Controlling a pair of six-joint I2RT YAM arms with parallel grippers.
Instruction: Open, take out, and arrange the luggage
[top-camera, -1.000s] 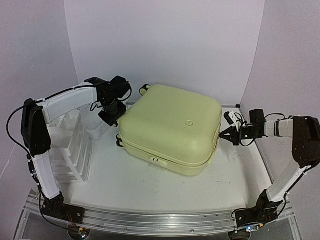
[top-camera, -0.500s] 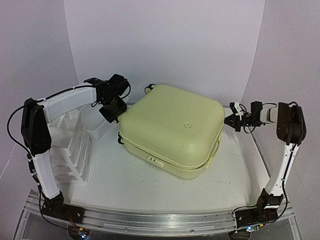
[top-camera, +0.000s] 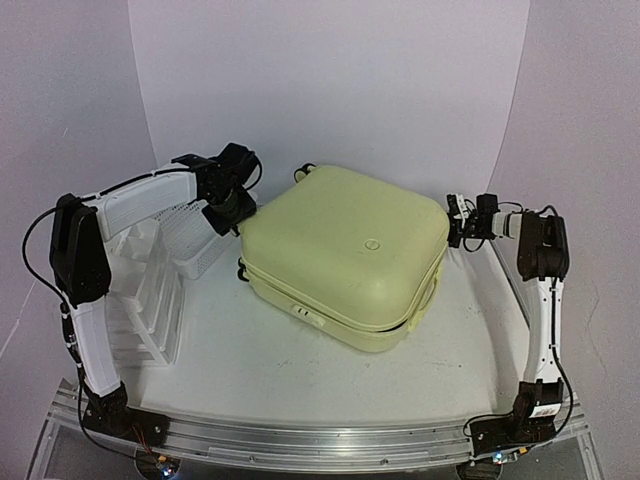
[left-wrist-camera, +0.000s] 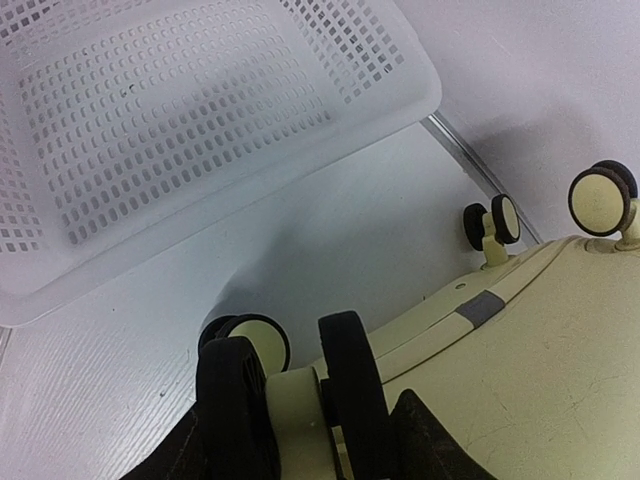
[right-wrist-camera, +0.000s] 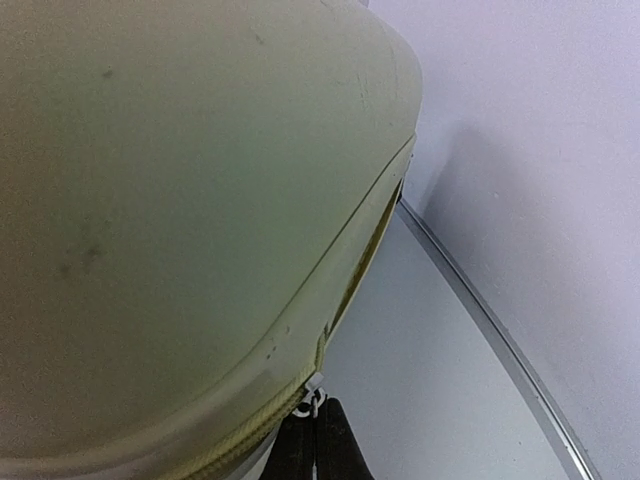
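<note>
The suitcase (top-camera: 345, 255) lies flat in the middle of the table (top-camera: 300, 380), lid on top, with the basket (left-wrist-camera: 200, 110) and the drawer organiser (top-camera: 140, 290) waiting to its left. You are at the opening step, and nothing has been taken out. Your right gripper (right-wrist-camera: 315, 445) sits at the case's far right corner, fingers pressed together with their tips at the zip pull (right-wrist-camera: 312, 402), and it looks to be pinching that pull. Beyond it the seam gapes a little and shows the yellow zip teeth, so part of the zip seems undone, but how much of the run is left cannot be read from these views. Your left gripper (left-wrist-camera: 305, 445) is at the case's front left corner, its fingers spread to either side of a wheel (left-wrist-camera: 345, 375). They seem to be squeezing the wheel. Left to do, by this reading: finish the zip, lift the lid, unload and arrange.
</note>
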